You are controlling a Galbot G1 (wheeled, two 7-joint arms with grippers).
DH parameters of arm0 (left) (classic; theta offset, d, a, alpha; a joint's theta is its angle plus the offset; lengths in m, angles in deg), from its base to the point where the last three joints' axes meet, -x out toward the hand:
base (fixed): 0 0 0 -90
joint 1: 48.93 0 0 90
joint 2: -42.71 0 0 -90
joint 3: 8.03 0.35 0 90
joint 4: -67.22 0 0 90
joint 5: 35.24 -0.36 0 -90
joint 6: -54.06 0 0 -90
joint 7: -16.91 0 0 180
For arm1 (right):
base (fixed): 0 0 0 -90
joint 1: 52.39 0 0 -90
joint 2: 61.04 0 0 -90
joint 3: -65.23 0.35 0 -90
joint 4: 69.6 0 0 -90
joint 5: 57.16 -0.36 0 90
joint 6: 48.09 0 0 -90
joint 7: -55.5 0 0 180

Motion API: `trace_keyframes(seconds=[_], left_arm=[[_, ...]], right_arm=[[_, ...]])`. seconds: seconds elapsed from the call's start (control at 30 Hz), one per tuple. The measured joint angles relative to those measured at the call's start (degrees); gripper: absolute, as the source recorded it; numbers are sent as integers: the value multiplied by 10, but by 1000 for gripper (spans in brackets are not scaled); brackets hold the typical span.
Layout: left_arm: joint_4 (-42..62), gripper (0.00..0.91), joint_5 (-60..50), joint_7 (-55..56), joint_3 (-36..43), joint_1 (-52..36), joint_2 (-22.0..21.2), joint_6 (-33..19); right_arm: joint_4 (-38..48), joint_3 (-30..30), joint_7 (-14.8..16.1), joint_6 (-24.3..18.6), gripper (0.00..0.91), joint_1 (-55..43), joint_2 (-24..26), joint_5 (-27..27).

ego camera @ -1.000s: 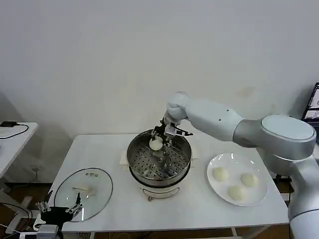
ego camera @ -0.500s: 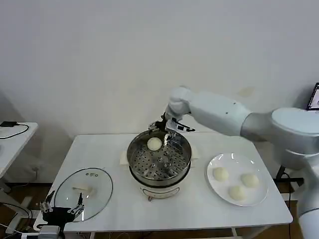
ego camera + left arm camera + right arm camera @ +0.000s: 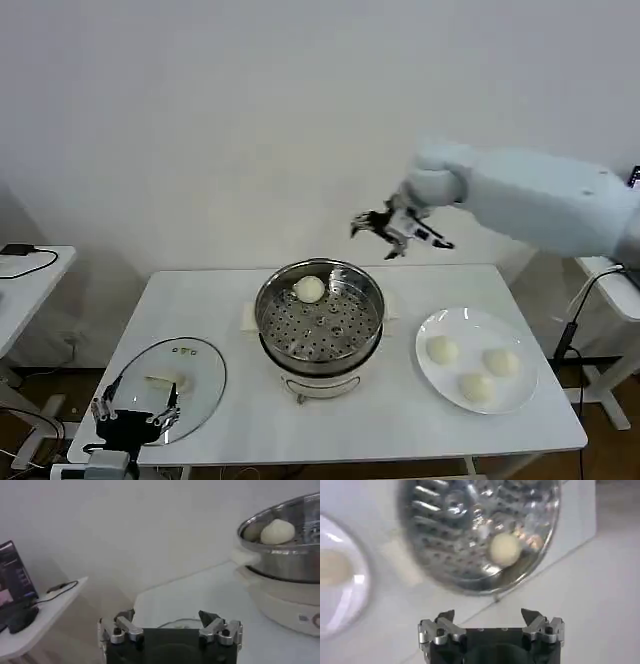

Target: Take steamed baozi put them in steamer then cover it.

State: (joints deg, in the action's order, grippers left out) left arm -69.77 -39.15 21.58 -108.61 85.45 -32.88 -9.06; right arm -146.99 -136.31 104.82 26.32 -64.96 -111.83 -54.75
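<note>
The steamer [image 3: 300, 362] stands mid-table with one steamed baozi [image 3: 309, 289] lying on its perforated tray at the far side. Three more baozi [image 3: 441, 349] rest on a white plate [image 3: 470, 325] to the right. My right gripper [image 3: 400, 228] hangs open and empty in the air, above and behind the steamer's right edge. From its wrist I look down on the steamer [image 3: 455, 535], its baozi [image 3: 505, 548] and my right gripper [image 3: 487, 617]. The cover [image 3: 190, 375] lies flat at the front left. My left gripper [image 3: 135, 415] waits open at the cover's near edge.
In the left wrist view the steamer [image 3: 290, 560] and its baozi [image 3: 278, 531] show beyond my left gripper [image 3: 167, 622]. A side table [image 3: 20, 275] with a cable stands left of the main table. The table front between cover and plate is bare.
My right gripper let go of the baozi on the steamer tray, then rose and swung right, away from the pot. The left arm barely shifted.
</note>
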Motion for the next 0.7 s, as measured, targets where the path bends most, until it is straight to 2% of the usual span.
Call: trace_keyframes(seconds=[0.17, 0.33, 0.47, 0.7], left_arm=[[-1, 907, 0, -1, -3, 2, 4, 0], [-1, 907, 0, -2, -7, 1, 6, 0], [-3, 907, -1, -3, -11, 2, 6, 1], [-1, 907, -6, -3, -10, 3, 1, 1]], right_arm=[[-27, -5, 13, 41, 907, 12, 86, -15], [-41, 2, 28, 73, 907, 45, 145, -33], [-43, 24, 39, 95, 907, 91, 170, -42], [-20, 81, 48, 127, 907, 189, 181, -41]])
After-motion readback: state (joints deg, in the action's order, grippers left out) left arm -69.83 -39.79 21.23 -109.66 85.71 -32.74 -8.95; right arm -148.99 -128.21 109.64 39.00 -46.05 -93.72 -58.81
